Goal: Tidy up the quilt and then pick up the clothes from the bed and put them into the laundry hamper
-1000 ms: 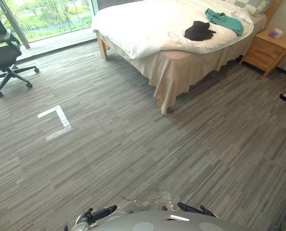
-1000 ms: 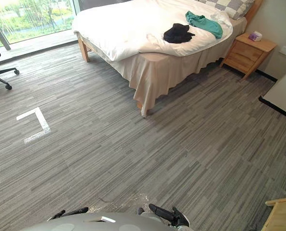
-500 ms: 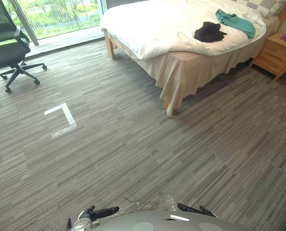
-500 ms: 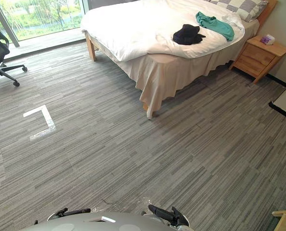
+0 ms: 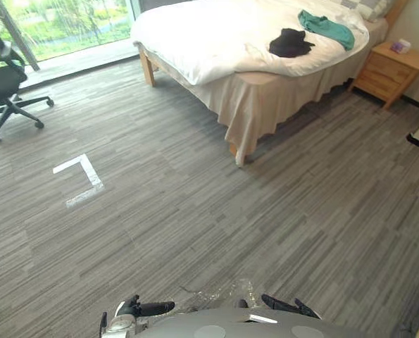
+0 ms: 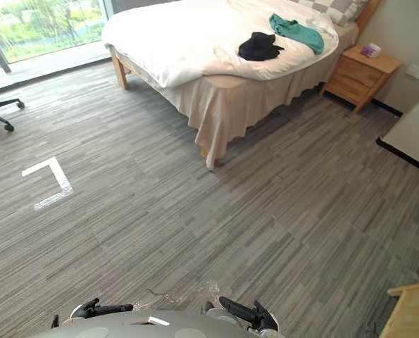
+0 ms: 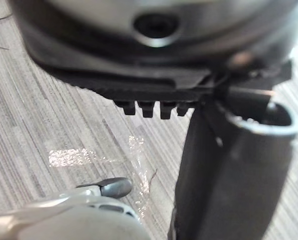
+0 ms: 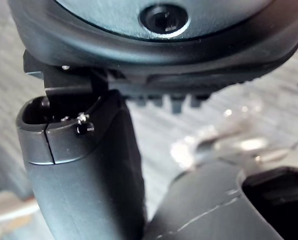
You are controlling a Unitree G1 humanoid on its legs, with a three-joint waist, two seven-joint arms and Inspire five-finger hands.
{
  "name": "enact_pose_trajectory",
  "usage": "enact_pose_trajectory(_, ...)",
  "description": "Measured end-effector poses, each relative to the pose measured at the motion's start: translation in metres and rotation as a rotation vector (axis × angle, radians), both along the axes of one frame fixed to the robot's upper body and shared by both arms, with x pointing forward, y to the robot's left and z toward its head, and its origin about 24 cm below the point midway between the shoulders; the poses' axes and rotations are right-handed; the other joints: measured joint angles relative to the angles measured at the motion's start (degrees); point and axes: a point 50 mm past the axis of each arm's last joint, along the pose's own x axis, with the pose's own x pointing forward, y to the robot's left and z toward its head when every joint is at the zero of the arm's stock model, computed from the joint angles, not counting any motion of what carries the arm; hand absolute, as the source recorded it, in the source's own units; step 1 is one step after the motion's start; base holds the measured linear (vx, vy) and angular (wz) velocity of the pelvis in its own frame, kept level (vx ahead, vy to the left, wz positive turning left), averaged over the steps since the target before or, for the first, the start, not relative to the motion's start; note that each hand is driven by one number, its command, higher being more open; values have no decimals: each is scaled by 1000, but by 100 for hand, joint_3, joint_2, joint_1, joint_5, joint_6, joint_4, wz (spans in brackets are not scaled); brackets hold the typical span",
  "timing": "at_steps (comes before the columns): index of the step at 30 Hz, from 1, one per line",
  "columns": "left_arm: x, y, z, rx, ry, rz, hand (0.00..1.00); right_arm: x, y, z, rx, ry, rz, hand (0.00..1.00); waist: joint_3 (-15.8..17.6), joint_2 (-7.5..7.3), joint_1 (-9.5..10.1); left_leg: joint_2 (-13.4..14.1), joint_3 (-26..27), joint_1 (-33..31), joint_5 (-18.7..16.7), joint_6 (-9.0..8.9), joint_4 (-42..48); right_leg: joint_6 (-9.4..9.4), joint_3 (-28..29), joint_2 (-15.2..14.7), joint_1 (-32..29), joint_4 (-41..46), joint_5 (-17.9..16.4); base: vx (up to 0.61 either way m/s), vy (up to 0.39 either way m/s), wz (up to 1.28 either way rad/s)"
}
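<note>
Well short of the bed (image 5: 265,98), the left hand (image 5: 144,308) and the right hand (image 5: 288,305) were held low over the carpet, fingers loosely extended and nothing carried in either. A white tape mark (image 5: 80,180) was seen on the floor, well apart from the bed's foot and on the window side of it.

The approach was judged the first hazard: the bed's near corner, draped in a beige skirt, could be clipped or the cloth snagged if the corner were cut too closely. A second risk was judged to lie on the bed itself. The white quilt (image 5: 216,35) was seen rumpled and askew, bunched toward the bed's window side, with the near corner of the mattress left bare. A black garment (image 5: 291,43) lay crumpled on it, and a teal garment (image 5: 327,22) was strewn just beyond, toward the bed's head. If the quilt were pulled straight with them on top, the clothes could be dragged, buried in a fold or tipped off the bed toward the nightstand (image 5: 391,67).
</note>
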Motion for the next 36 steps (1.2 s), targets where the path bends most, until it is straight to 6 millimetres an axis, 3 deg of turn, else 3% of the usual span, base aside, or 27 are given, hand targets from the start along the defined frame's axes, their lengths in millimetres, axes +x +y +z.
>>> enact_pose_trajectory(2, 16, 2, 4, 15, -42, -7, 100, 11, 3, 3, -8, -44, -66, 100, 259, -94, 4, 163, 210, -495, -458, 27, 947, -29, 53, -22, -540, 793, -270, 13, -47, -49)
enact_pose_trajectory(5, 29, 3, 7, 19, -73, -3, 100, 23, 0, 8, -21, -89, -125, 100, 589, -36, -2, 455, 421, -670, -854, 3, 1679, -67, -189, 7, -1240, 2191, -335, 23, -63, -48)
enact_pose_trajectory(7, 36, 4, 9, 21, -95, -2, 100, 26, -1, 10, -8, -117, -191, 100, 742, -8, -61, 729, 633, -759, -1157, -55, 2309, -84, -659, -126, -1697, 3156, -485, 91, -118, -35)
enact_pose_trajectory(10, 59, -3, 14, 4, -164, -14, 100, 37, -6, 14, 12, -168, -237, 100, 1000, 135, -115, 1222, 727, -904, -1495, -234, 2821, -115, -1124, -210, -1827, 2779, -895, 102, -218, -45)
enact_pose_trajectory(11, 69, -12, 16, -14, -201, -12, 100, 44, -10, 18, 20, -209, -246, 100, 1181, 317, -116, 1610, 782, -999, -1701, -359, 3035, -38, -1040, -210, -2204, 2409, -817, 135, -347, -82)
enact_pose_trajectory(12, 74, -18, 17, -23, -222, -5, 100, 46, -11, 19, 27, -228, -257, 100, 1269, 379, -122, 1817, 871, -965, -1809, -510, 3103, 133, -862, -214, -2432, 2062, -631, 175, -366, -83)
enact_pose_trajectory(13, 74, -21, 17, -29, -224, 2, 100, 47, -12, 20, 33, -240, -268, 100, 1298, 386, -123, 1934, 933, -900, -1871, -619, 3129, 186, -698, -224, -2574, 1772, -412, 277, -342, -80)
enact_pose_trajectory(14, 72, -24, 16, -25, -216, 18, 100, 46, -10, 20, 68, -265, -301, 100, 1368, 381, -151, 2192, 981, -595, -2038, -917, 3170, 390, -288, -260, -2704, 1247, 128, 285, -276, -58)
enact_pose_trajectory(15, 71, -23, 15, -21, -213, 22, 100, 45, -9, 20, 72, -265, -306, 100, 1373, 373, -157, 2242, 980, -490, -2075, -984, 3170, 447, -236, -279, -2696, 1217, 200, 404, -372, -39)
enact_pose_trajectory(16, 65, -21, 13, -9, -193, 37, 100, 38, -8, 18, 83, -257, -306, 100, 1375, 357, -225, 2445, 974, -97, -2196, -1205, 3119, 455, -125, -401, -2639, 1340, 256, 477, -432, 17)
enact_pose_trajectory(17, 57, -19, 10, 0, -169, 44, 100, 30, -5, 16, 94, -242, -312, 100, 1318, 273, -332, 2557, 930, 374, -2228, -1253, 2814, 304, -47, -596, -2500, 1753, 101, 526, -486, 28)
enact_pose_trajectory(18, 54, -19, 9, -3, -157, 49, 100, 27, -5, 15, 96, -235, -319, 100, 1280, 276, -355, 2613, 936, 662, -2199, -1186, 2533, 331, -208, -649, -2492, 2046, 295, 621, -539, 54)
enact_pose_trajectory(19, 46, -25, 5, -26, -125, 67, 100, 27, -9, 16, 74, -230, -292, 100, 1131, 417, -439, 2794, 818, 922, -1933, -655, 2226, 90, -506, -497, -2578, 2725, -220, 843, -626, 30)
enact_pose_trajectory(20, 49, -29, 5, -35, -138, 76, 100, 35, -20, 19, 15, -231, -218, 100, 1039, 468, -433, 2855, 557, 732, -1163, -18, 2979, -262, -684, -399, -2721, 3283, -753, 860, -598, 32)
enact_pose_trajectory(21, 52, -31, 6, -49, -151, 92, 100, 36, -22, 20, -3, -228, -192, 100, 1027, 487, -459, 2875, 594, 734, -801, 81, 2944, -334, -793, -396, -2691, 3420, -933, 733, -480, 21)
enact_pose_trajectory(22, 56, -34, 7, -68, -171, 111, 100, 37, -23, 20, -24, -220, -158, 100, 1010, 473, -453, 2901, 483, 740, -155, -19, 2857, -425, -885, -382, -2595, 3525, -1188, 562, -388, 31)
enact_pose_trajectory(23, 60, -43, 9, -103, -209, 123, 100, 39, -23, 20, -39, -218, -124, 100, 986, 504, -415, 2898, 39, 462, 369, -328, 3369, -484, -918, -205, -2336, 3348, -1401, 647, -455, 25)
enact_pose_trajectory(24, 62, -46, 10, -114, -231, 117, 100, 40, -21, 19, -41, -210, -102, 100, 980, 524, -393, 2862, -212, 222, 269, -498, 3847, -502, -941, -90, -2141, 3145, -1424, 623, -433, 17)
enact_pose_trajectory(25, 69, -48, 14, -128, -280, 120, 100, 42, -17, 16, -30, -192, -71, 100, 982, 526, -360, 2714, -584, -264, -88, -776, 4837, -511, -1029, 125, -1569, 2571, -1414, 689, -416, 27)
enact_pose_trajectory(26, 76, -52, 18, -153, -325, 113, 100, 40, -14, 15, -26, -182, -45, 100, 976, 480, -280, 2411, -687, -800, -549, -788, 5512, -518, -1155, 318, -766, 1843, -1326, 567, -302, 33)
enact_pose_trajectory(27, 79, -54, 20, -164, -346, 109, 100, 39, -14, 15, -26, -183, -37, 100, 964, 457, -247, 2267, -668, -1037, -708, -762, 5611, -522, -1216, 371, -475, 1566, -1280, 663, -309, 38)
enact_pose_trajectory(29, 92, -61, 29, -190, -434, 81, 100, 42, -9, 16, -1, -219, -21, 100, 932, 345, -84, 1690, -331, -1895, -1156, -624, 5386, -510, -1247, 520, 312, 876, -1245, 544, -205, 20)
enact_pose_trajectory(31, 103, -67, 37, -207, -502, 50, 100, 55, -3, 19, 25, -269, -16, 100, 928, 270, 78, 1303, 160, -2570, -1231, -486, 4803, -507, -1189, 577, 828, 504, -1247, 506, -135, -18)
enact_pose_trajectory(32, 105, -69, 38, -210, -511, 46, 100, 58, -1, 20, 30, -284, -3, 100, 927, 263, 151, 1230, 351, -2728, -1178, -417, 4540, -493, -1160, 584, 1003, 400, -1255, 594, -104, -53)
enact_pose_trajectory(34, 109, -72, 42, -218, -544, 31, 100, 62, 11, 22, 63, -319, 50, 100, 903, 303, 298, 1092, 933, -3021, -664, -236, 3355, -239, -900, 609, 1591, 227, -1417, 747, -29, -72)
enact_pose_trajectory(35, 107, -74, 41, -221, -537, 23, 100, 60, 14, 21, 76, -318, 93, 100, 853, 380, 324, 1035, 1060, -3035, -222, -57, 2370, -87, -698, 691, 1995, 221, -1563, 785, 82, -71)
enact_pose_trajectory(36, 106, -74, 40, -220, -531, 22, 100, 58, 16, 21, 78, -315, 104, 100, 804, 403, 343, 1045, 1067, -3026, -123, -10, 2081, -87, -594, 735, 2135, 248, -1630, 692, 143, -80)
